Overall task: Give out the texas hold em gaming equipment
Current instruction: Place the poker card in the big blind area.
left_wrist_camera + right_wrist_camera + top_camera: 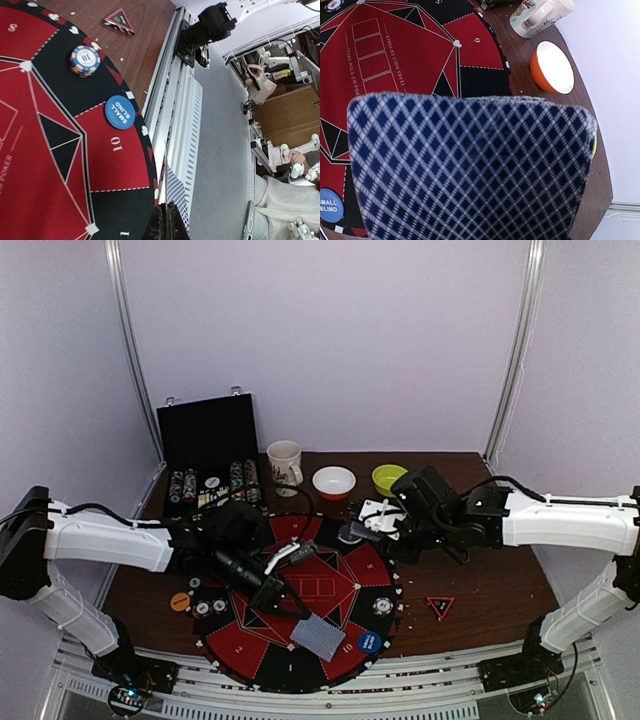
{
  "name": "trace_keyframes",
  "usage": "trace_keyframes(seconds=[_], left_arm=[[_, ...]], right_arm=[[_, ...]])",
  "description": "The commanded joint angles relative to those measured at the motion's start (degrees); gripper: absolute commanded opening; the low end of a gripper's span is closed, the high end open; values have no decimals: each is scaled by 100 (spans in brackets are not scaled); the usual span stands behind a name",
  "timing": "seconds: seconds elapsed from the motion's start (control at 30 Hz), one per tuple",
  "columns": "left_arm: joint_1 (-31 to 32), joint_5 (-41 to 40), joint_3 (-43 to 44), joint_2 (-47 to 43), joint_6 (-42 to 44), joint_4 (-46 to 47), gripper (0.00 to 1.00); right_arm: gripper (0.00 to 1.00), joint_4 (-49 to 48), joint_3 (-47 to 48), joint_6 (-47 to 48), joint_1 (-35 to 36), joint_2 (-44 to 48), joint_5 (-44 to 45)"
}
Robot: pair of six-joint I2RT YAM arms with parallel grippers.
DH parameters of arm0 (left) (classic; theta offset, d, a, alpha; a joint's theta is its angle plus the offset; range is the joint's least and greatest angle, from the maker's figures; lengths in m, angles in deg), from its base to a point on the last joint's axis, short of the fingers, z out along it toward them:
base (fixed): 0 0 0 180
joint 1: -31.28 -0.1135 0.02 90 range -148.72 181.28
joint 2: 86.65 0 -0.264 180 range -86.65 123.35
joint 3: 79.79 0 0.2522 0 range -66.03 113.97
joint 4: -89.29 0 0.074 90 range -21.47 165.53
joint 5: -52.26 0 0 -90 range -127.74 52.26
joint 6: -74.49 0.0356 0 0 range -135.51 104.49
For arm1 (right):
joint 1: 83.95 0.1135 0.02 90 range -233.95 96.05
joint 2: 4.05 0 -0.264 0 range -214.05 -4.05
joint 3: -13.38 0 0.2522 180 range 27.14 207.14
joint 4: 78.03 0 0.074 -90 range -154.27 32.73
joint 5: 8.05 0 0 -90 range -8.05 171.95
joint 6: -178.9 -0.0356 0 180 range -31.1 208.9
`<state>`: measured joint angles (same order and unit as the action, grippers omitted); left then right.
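Left wrist view shows the step in hand: the left gripper point(165, 222) is clenched, and a card point(176, 194) juts from its tips at the mat's point(50, 150) near rim, beside the sector marked 1. I judge the card to be pinched by one edge and ready to be dealt. To do it well, level the card low over that sector and only then release, because a thin card dropped high or tilted may glide off the mat toward the rail. Steer clear of the blue disc point(120, 112) one sector along the rim and of the chip stack point(85, 60) beyond it. The triangle marker point(119, 21) lies off the mat, well apart. From above, the right gripper point(372, 524) hovers over the mat's far-right rim grasping the deck point(470, 165). It is best held steady there so the arms do not meet. As for what is hidden, the deck fills the right wrist view and covers its own fingers and much of the mat, so how firm that hold is cannot be told. The left pads are a dark blur at the bottom of their view, and the pinch itself does not show. From above, the left arm covers part of the mat's centre, and I cannot tell whether any cards lie beneath it. Chips in the case point(210, 440) behind the mat are too small to count.
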<state>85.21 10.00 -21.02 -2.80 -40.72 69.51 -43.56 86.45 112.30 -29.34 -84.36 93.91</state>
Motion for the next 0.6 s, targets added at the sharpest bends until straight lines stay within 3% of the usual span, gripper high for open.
trace_keyframes(seconds=[0.0, 0.27, 0.57], left_arm=[[397, 13, 519, 851, -10, 723, 0], [621, 362, 884, 1742, 21, 859, 0], [735, 298, 1209, 2310, 481, 201, 0]], right_arm=[[50, -17, -132, -133, -18, 196, -97], [50, 41, -170, -73, -19, 256, -116], [50, -32, -311, -98, -13, 368, -137]])
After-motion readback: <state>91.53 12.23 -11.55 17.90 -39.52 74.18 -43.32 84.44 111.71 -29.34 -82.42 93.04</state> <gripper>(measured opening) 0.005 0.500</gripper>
